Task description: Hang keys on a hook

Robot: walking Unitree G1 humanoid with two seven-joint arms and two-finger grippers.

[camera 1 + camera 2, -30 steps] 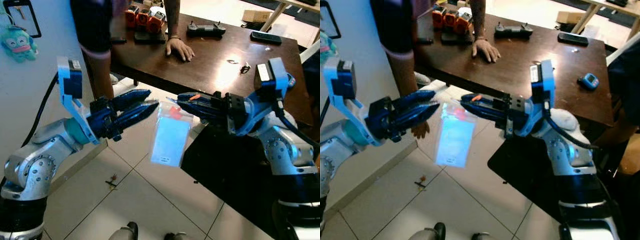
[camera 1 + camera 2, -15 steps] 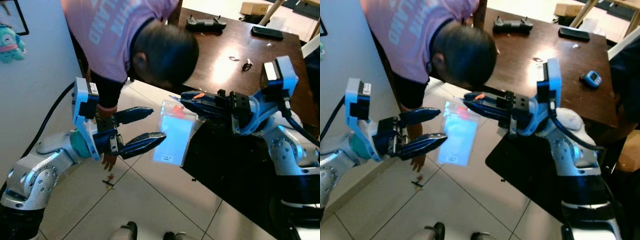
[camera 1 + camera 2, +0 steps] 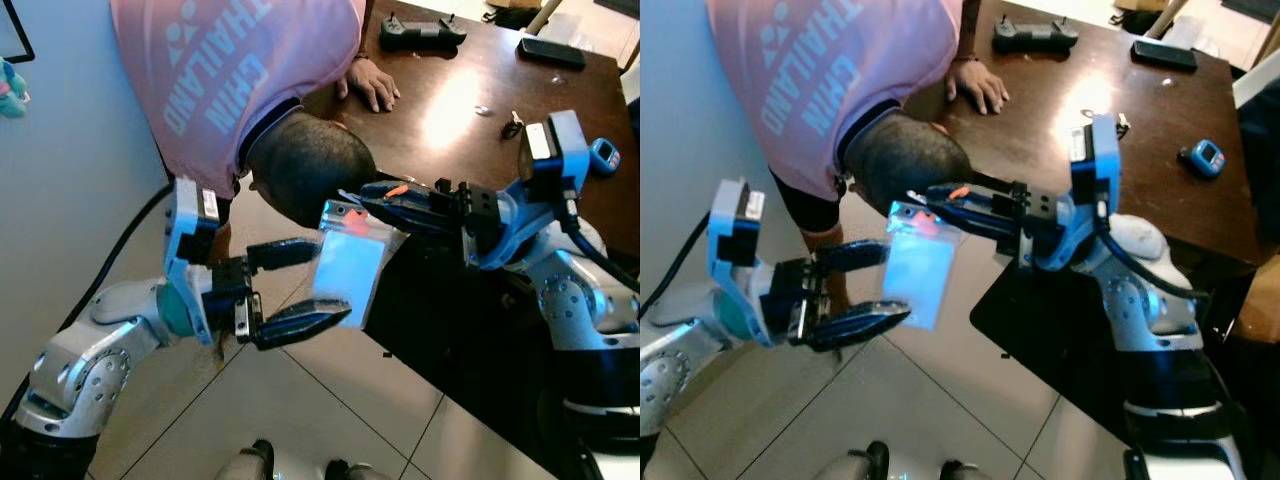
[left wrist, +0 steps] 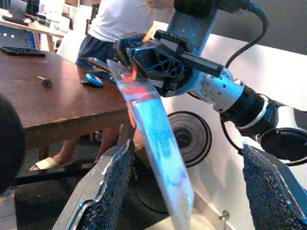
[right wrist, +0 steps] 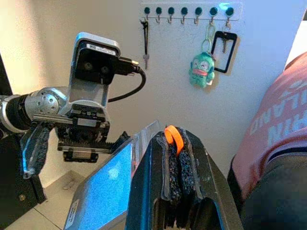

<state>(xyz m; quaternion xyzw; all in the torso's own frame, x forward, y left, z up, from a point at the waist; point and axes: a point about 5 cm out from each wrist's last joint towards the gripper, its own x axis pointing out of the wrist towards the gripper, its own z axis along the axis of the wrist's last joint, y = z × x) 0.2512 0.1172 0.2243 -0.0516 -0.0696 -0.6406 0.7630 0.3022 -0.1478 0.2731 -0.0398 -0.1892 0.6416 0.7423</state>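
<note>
A clear plastic card pouch point(image 3: 350, 265) with an orange loop point(image 5: 173, 136) hangs from my right gripper point(image 3: 352, 196), which is shut on its top edge. My left gripper point(image 3: 333, 282) is open, one finger above and one below the pouch's lower end; the left wrist view has the pouch point(image 4: 153, 124) standing between its two pads point(image 4: 115, 187). A white hook rack point(image 5: 187, 10) is on the wall behind my left arm. It carries a key point(image 5: 145, 43), a teal plush keychain point(image 5: 201, 69) and a black badge holder point(image 5: 224, 45).
A person in a pink shirt point(image 3: 230, 60) bends low right behind the pouch, head point(image 3: 300, 170) close to both grippers, one hand point(image 3: 370, 90) on the dark wooden table point(image 3: 480, 110). On the table lie a controller point(image 3: 420, 32), a phone point(image 3: 552, 52) and small keys point(image 3: 512, 125).
My left gripper opened and came lower, so its fingers now straddle the pouch's bottom. The person bent down further, head now near the grippers. The right gripper kept its hold.
</note>
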